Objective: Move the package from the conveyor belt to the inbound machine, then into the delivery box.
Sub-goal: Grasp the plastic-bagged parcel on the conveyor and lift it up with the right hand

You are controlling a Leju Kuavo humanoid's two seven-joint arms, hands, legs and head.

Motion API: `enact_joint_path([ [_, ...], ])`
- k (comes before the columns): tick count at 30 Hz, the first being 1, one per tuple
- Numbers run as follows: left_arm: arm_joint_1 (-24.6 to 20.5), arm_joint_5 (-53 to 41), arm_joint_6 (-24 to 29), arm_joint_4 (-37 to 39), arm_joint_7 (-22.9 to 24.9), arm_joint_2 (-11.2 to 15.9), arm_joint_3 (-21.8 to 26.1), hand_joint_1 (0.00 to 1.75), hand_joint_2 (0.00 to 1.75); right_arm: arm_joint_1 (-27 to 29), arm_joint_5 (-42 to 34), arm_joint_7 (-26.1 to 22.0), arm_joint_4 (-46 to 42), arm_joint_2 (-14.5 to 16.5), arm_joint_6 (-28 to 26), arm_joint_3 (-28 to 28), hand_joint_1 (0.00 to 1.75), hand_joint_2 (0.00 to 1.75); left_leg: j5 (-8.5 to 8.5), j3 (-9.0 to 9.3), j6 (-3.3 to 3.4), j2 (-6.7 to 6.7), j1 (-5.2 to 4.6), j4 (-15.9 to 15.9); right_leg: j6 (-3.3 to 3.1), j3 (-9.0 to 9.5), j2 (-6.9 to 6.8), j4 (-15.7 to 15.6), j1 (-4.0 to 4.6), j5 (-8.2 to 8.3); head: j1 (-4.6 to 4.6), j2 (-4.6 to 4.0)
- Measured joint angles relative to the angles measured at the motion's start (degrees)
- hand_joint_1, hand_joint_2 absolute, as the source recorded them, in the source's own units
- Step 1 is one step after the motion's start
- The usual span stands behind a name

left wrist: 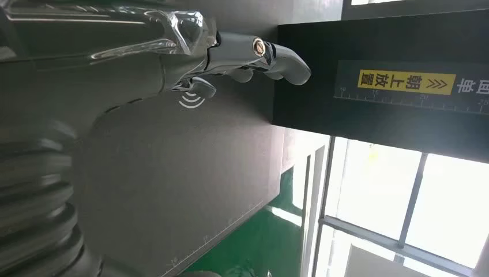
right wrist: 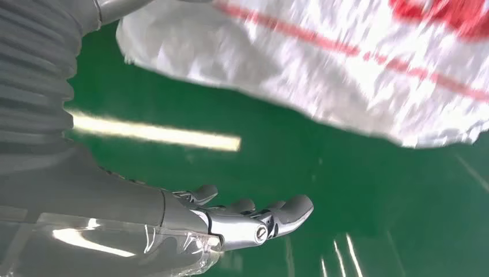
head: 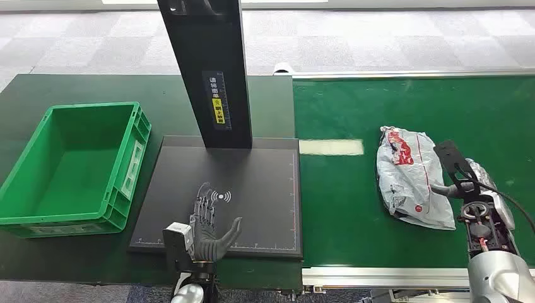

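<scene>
At the left of the head view sat the green crate [head: 76, 167], open and with nothing in it. Just right of it lay the dark scanner pad [head: 265, 189] with its black post [head: 208, 69] rising to the top of the frame. The left hand [head: 211, 237] hovered over the pad's lower edge, fingers spread and holding nothing; the left wrist view showed the same fingers [left wrist: 271, 55] stretched out flat above the pad.

Further right, the green conveyor belt [head: 340, 208] carried the package [head: 410, 173], a crumpled white bag with red print, lying in the right-centre of the frame with its long axis running from upper left to lower right. The right hand [head: 467, 183] was at the package's right edge, plainly the nearer hand, the left being well apart. In the right wrist view its fingers [right wrist: 277, 213] were wide apart and empty, with the package [right wrist: 346, 63] just beside them across a strip of belt. The grasp probably called for closing across the bag's short side.
</scene>
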Motion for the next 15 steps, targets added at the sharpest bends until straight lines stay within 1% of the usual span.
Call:
enact_joint_path([
  [3, 0.04, -0.15, 0.45, -0.16, 0.00, 0.00, -0.04, 0.00, 1.75, -1.51, 0.39, 1.57, 1.51, 1.47, 1.45, 0.86, 0.00, 1.75, 0.00, -0.03, 0.00, -0.06, 0.02, 0.00, 0.00, -0.01, -0.04, 0.01, 0.02, -0.01, 0.02, 0.00],
  [6, 0.08, -0.22, 0.78, -0.42, 0.00, 0.01, -0.13, 0.00, 1.75, -3.63, -0.19, 2.85, 3.80, 3.90, 5.05, 1.60, 0.00, 1.75, 0.00, -0.04, -0.01, -0.02, 0.03, 0.00, 0.00, -0.05, -0.01, 0.03, 0.04, -0.01, 0.01, 0.00],
  [8, 0.08, -0.27, 0.79, -0.58, 0.00, 0.03, -0.22, 0.00, 1.75, -4.19, -1.04, 2.90, 4.78, 5.25, 7.30, 1.74, 0.00, 1.75, 0.00, -0.06, -0.01, -0.08, 0.02, 0.00, 0.00, -0.05, -0.07, 0.02, 0.03, -0.01, 0.02, 0.00],
  [10, 0.09, -0.30, 0.78, -0.67, 0.00, 0.05, -0.27, 0.00, 1.75, -4.40, -1.52, 2.86, 5.48, 6.33, 8.29, 1.76, 0.00, 1.75, 0.00, -0.10, -0.01, -0.16, 0.02, 0.00, 0.01, -0.05, -0.15, 0.02, 0.02, -0.02, 0.03, 0.00],
  [12, 0.09, -0.32, 0.76, -0.70, 0.00, 0.08, -0.30, 0.00, 1.75, -4.58, -1.90, 2.65, 5.98, 7.08, 8.97, 1.77, 0.00, 1.75, 0.00, -0.12, 0.00, -0.15, 0.00, 0.00, 0.01, -0.05, -0.16, 0.02, 0.01, -0.02, 0.02, 0.00],
  [15, 0.09, -0.49, 0.75, -0.74, 0.00, 0.11, -0.34, 0.00, 1.75, -4.72, -3.15, 1.79, 6.49, 8.00, 11.60, 1.71, 0.00, 1.75, 0.00, -0.11, 0.00, -0.12, 0.00, 0.00, 0.01, -0.05, -0.15, 0.02, 0.00, -0.02, 0.03, 0.00],
])
